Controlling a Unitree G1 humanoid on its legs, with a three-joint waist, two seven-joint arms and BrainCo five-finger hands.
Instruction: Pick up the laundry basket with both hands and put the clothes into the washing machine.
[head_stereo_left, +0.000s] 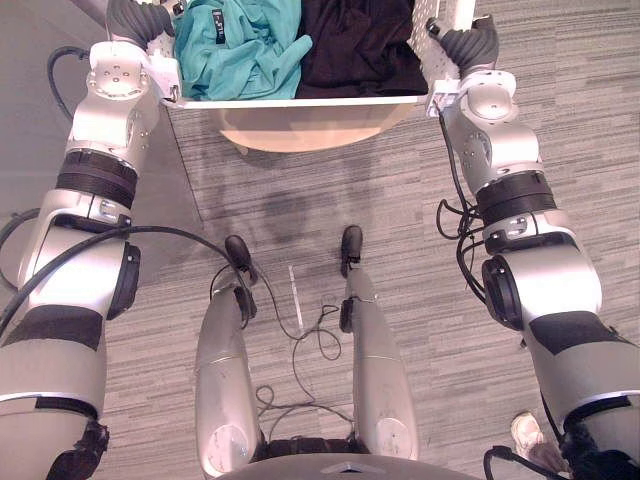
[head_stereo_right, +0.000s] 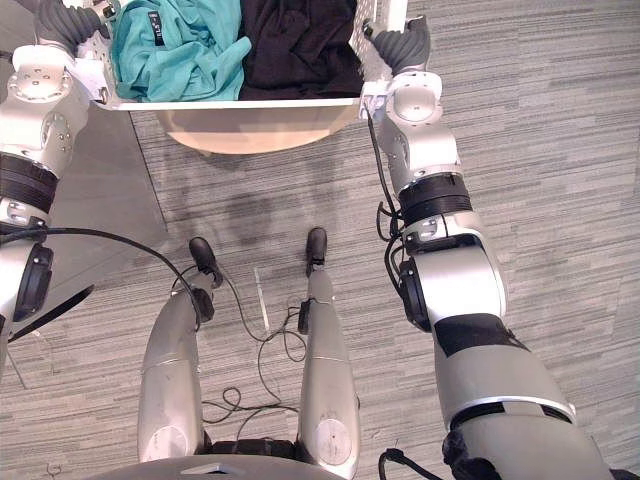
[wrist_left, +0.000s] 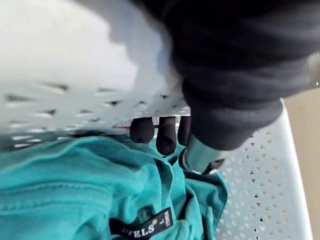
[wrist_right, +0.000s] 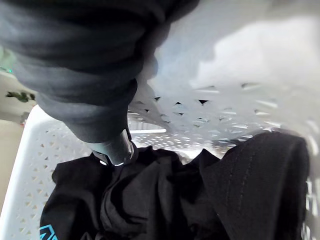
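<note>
In the laundry basket (head_stereo_left: 300, 101), a labelled top (head_stereo_left: 240, 55) lies left of a second garment (head_stereo_left: 355, 45).

White plastic laundry basket (head_stereo_left: 300, 100), walls pierced with small triangular holes. Level, long side crosswise, at the far edge of the head views. Left hand (head_stereo_left: 135, 18) at its left end, dark fingertips (wrist_left: 165, 140) hooked over the wall into the basket; right hand (head_stereo_left: 470, 42) at its right end. Inside: teal garment (head_stereo_left: 240, 55) crumpled in the left half, black neck label uppermost; black garment (head_stereo_left: 355, 45) bunched in the right half, touching the teal at mid-basket. Both heaped to about rim height.
</note>
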